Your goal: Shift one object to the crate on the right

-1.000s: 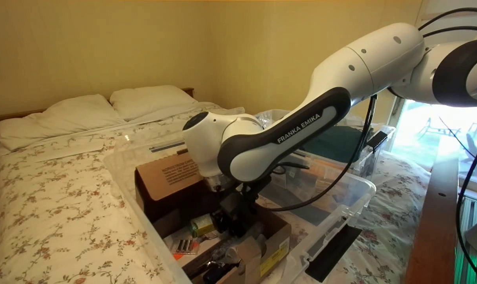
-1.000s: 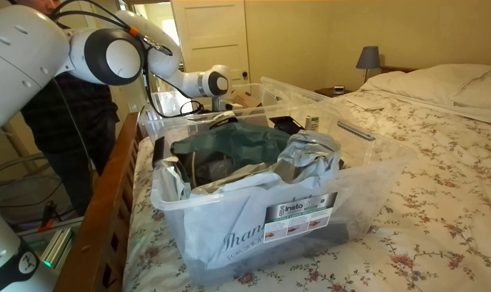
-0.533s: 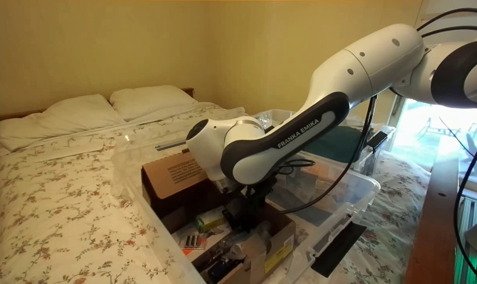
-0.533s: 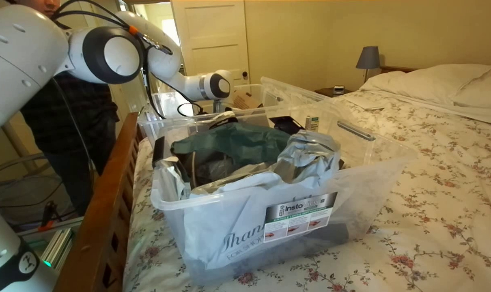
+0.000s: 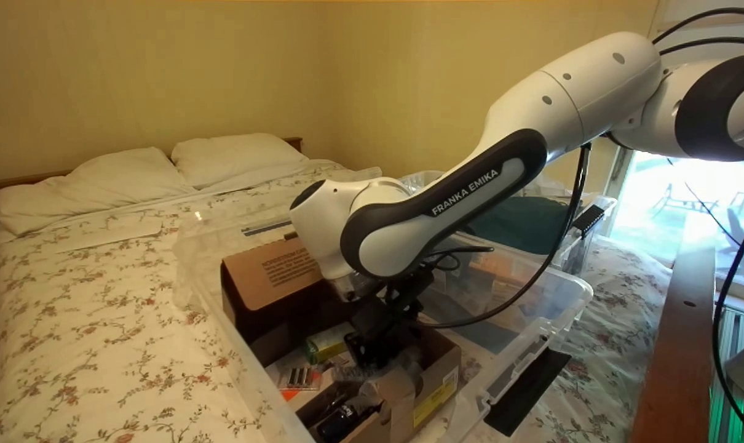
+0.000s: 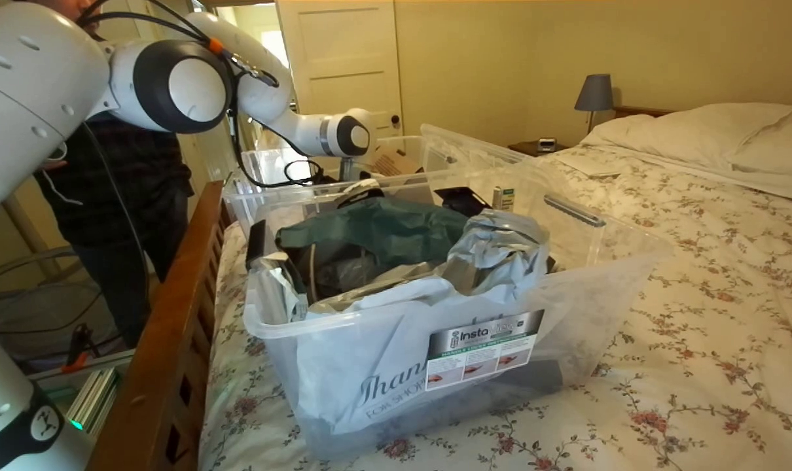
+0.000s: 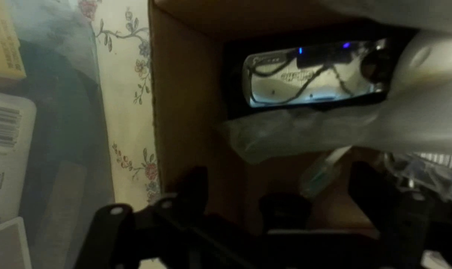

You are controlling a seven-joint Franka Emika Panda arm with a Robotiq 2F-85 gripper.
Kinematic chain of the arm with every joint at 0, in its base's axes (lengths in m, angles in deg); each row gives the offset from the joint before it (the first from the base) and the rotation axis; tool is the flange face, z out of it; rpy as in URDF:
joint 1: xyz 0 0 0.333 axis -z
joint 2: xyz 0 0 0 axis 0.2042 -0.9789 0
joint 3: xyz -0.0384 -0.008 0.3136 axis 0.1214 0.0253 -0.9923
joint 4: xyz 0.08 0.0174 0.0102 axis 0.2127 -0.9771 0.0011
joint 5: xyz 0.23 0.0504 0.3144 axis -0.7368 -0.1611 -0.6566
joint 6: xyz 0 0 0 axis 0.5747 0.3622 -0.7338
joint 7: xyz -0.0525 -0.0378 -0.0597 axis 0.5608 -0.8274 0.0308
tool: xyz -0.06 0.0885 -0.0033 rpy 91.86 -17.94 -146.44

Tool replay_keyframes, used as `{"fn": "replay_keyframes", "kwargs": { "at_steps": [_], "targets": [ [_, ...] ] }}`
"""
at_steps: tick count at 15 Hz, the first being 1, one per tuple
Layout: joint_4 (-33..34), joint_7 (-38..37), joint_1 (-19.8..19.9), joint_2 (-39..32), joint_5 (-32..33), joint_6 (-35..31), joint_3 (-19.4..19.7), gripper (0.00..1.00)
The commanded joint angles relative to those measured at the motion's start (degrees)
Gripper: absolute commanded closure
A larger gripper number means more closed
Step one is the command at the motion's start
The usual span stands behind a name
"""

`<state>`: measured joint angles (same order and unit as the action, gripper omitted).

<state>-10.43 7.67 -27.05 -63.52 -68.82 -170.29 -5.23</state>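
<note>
My gripper (image 7: 280,186) is open in the wrist view, its two black fingers wide apart over an open cardboard box (image 7: 188,86). A dark round thing (image 7: 285,209) and a small clear piece with teal (image 7: 319,177) lie between the fingers, touching neither. In an exterior view the gripper (image 5: 372,351) is low among the box (image 5: 433,400) contents; its tips are hidden. This box stands inside a clear plastic tub (image 5: 556,301). The crate, a clear tub (image 5: 572,261) holding a green bag (image 5: 522,221), stands farther right; its rim (image 6: 343,324) also shows in an exterior view.
A silver pack (image 7: 271,89) and crumpled plastic wrap (image 7: 304,130) lie in the box. A green-yellow carton (image 5: 329,344), a battery pack (image 5: 301,378) and a dark bottle (image 5: 338,421) are near the gripper. A cardboard flap (image 5: 280,271) rises beside the wrist. Tub walls separate both tubs.
The arm has dipped and then risen a little. The tub with the cardboard box has shifted slightly right in an exterior view. The wrap by the dark bottle has moved, showing more of the bottle.
</note>
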Motion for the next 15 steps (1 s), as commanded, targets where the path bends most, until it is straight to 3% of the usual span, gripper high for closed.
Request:
{"fn": "replay_keyframes", "kwargs": {
  "at_steps": [1, 8, 15],
  "targets": [
    [1.2, -1.35, 0.38, -0.91, -3.14, -0.84, -1.76, 0.0],
    [2.17, -13.98, -2.12, -2.92, -1.0, -12.59, 0.69, 0.0],
    [-1.21, -17.91, -3.29, -1.42, 2.13, -13.0, 5.96, 0.0]
  ]
}}
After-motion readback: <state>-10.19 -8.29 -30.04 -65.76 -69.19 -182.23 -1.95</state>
